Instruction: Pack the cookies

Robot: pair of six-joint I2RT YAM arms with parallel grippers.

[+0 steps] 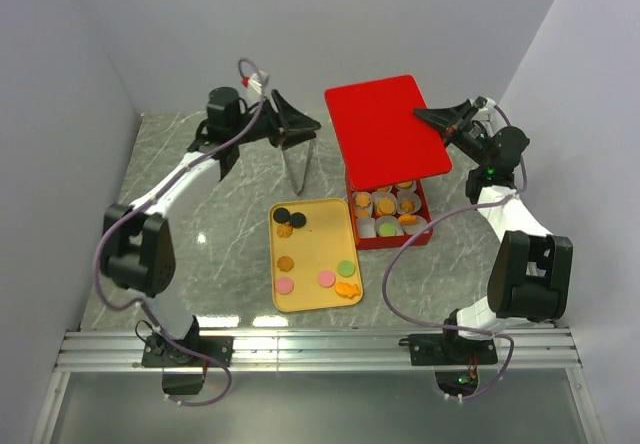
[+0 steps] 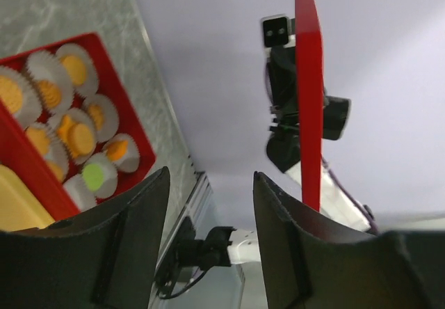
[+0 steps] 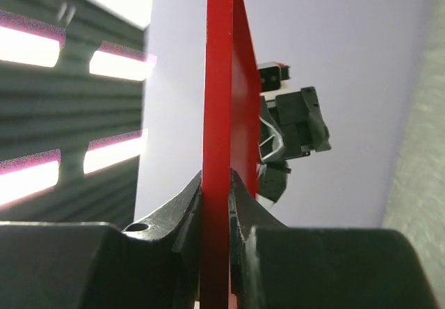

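Lid (image 1: pixel 385 129), pinched by the right claw (image 3: pixel 217 184), hides the box's (image 1: pixel 392 242) upper half; cookies (image 1: pixel 327 279) show in its lower cups (image 1: pixel 366 227) and on the tray (image 1: pixel 315 239) at frame centre. Left claw (image 2: pixel 210 178) gapes empty.

The marbled table (image 1: pixel 220 214) looks glossy, the lid (image 1: pixel 385 129) smooth.

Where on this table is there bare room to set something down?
Bare grey marble tabletop lies left of the flat yellow plastic tray, up to the left arm, and along the near metal rail. The right is crowded: the red box of white paper cups sits beside the tray, and the right end effector holds the flat red lid over it.
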